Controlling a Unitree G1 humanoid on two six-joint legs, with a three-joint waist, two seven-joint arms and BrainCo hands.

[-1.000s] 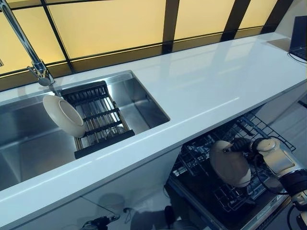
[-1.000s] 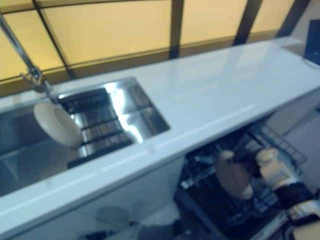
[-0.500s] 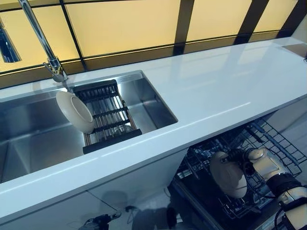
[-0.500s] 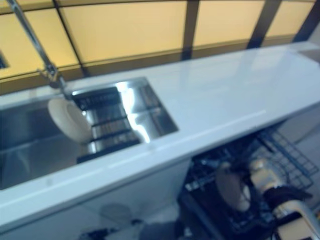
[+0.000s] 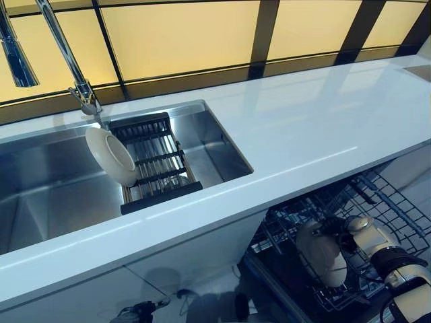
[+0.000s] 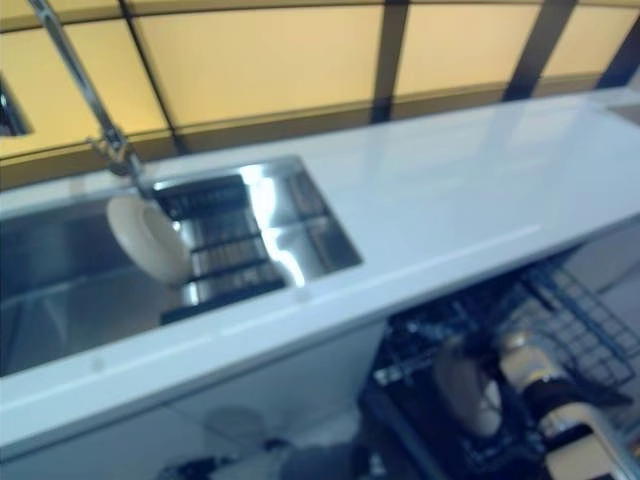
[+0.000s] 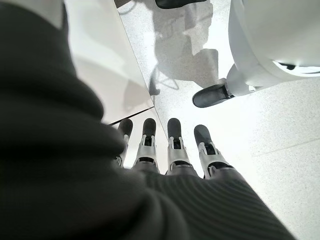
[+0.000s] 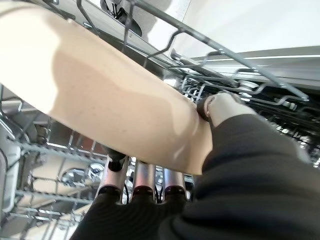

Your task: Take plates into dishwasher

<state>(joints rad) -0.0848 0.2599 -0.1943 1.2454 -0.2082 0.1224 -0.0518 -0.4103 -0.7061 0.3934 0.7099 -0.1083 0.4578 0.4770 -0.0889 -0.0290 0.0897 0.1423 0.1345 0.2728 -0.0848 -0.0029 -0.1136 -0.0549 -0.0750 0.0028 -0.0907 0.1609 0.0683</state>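
Note:
My right hand (image 5: pixel 362 233) is shut on a cream plate (image 5: pixel 322 255) and holds it on edge, low among the wires of the open dishwasher's lower rack (image 5: pixel 397 205). In the right wrist view the plate (image 8: pixel 100 100) sits between my thumb (image 8: pixel 220 102) and my fingers (image 8: pixel 145 185), with rack wires all round it. A second cream plate (image 5: pixel 111 156) leans on edge against the dark drying rack (image 5: pixel 153 161) in the sink. My left hand (image 7: pixel 175 147) is below the counter, fingers straight and empty above the floor.
A white counter (image 5: pixel 303 128) runs across above the dishwasher. The steel sink (image 5: pixel 47 195) with a tall tap (image 5: pixel 67 60) is at the left. A white cabinet front (image 7: pixel 100 65) stands by my left hand.
The camera has shifted, so the whole scene sits further right. My right hand has lowered the plate deeper into the dishwasher rack.

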